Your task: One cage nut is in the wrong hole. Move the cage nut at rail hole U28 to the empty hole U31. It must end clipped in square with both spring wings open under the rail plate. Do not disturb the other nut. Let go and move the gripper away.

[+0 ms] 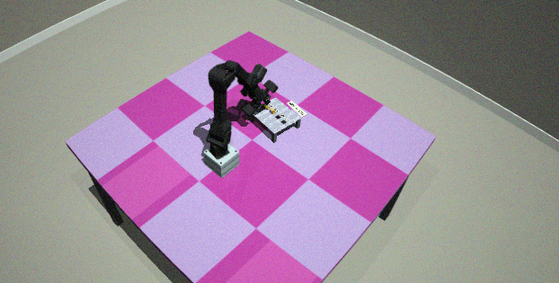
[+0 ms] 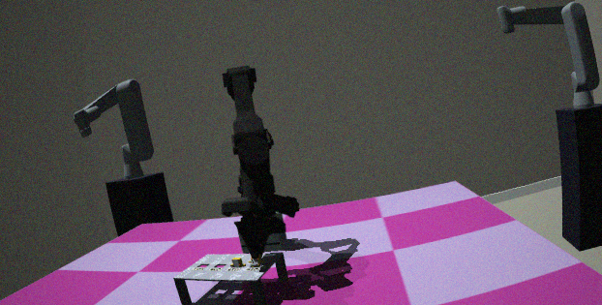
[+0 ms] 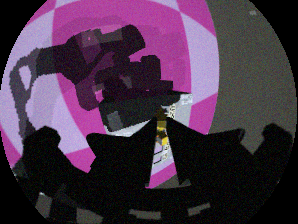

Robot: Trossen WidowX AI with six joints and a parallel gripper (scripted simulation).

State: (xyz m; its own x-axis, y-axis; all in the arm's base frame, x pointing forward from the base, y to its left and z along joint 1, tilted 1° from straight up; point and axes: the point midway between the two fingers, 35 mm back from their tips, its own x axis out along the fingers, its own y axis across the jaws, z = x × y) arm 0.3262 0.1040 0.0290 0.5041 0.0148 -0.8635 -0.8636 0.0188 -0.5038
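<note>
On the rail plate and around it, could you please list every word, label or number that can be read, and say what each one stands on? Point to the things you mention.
Rail plate (image 1: 265,123) (image 2: 194,274): markings beside the holes, too small and blurred to read.
White label (image 1: 291,103) by the plate: dark print, too blurred to read.
No text can be quoted with certainty in any view.
</note>
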